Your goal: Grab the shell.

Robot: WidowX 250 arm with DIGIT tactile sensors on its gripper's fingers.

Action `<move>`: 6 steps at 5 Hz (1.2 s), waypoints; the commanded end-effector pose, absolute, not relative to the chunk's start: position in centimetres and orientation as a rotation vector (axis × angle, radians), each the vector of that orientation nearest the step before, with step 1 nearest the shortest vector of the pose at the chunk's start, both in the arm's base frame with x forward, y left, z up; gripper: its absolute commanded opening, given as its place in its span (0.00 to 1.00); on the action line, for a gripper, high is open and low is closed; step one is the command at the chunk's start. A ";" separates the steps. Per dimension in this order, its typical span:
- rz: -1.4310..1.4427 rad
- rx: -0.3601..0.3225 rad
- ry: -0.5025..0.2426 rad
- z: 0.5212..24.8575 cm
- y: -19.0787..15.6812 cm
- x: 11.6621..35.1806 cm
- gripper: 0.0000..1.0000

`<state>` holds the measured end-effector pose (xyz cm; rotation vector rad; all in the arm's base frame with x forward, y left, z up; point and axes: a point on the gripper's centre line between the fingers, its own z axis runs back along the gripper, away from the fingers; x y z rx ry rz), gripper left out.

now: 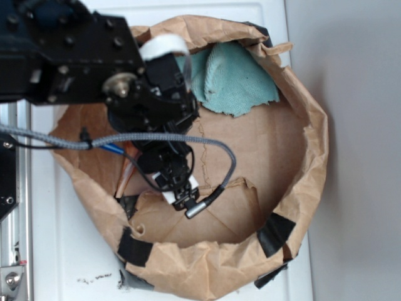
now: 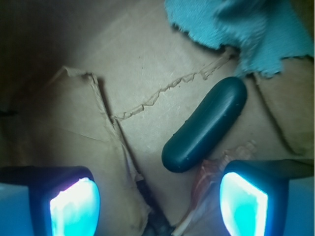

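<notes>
The shell (image 2: 203, 181) shows only in part in the wrist view. It is an orange-brown ribbed piece on the paper floor, right against the inner side of my right finger (image 2: 243, 205) and just below the end of a dark green capsule (image 2: 206, 124). My gripper (image 2: 160, 206) is open, its two glowing pads wide apart with nothing held between them. In the exterior view the gripper (image 1: 182, 199) hangs low inside the brown paper bag (image 1: 313, 144), and the arm hides the capsule and most of the shell.
A teal cloth (image 1: 235, 78) lies crumpled at the bag's far side, also in the wrist view's top right (image 2: 246, 24). The bag's floor has torn, raised paper flaps (image 2: 106, 123). Black tape patches (image 1: 276, 232) hold the rolled rim. A grey cable (image 1: 156, 141) loops from the arm.
</notes>
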<state>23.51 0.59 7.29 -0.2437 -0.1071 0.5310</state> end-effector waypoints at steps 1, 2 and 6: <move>0.496 -0.088 -0.239 4.4 2.2 24.1 1.00; 0.483 -0.022 -0.254 3.1 1.9 23.7 1.00; 0.524 -0.117 -0.199 9.0 1.8 22.7 1.00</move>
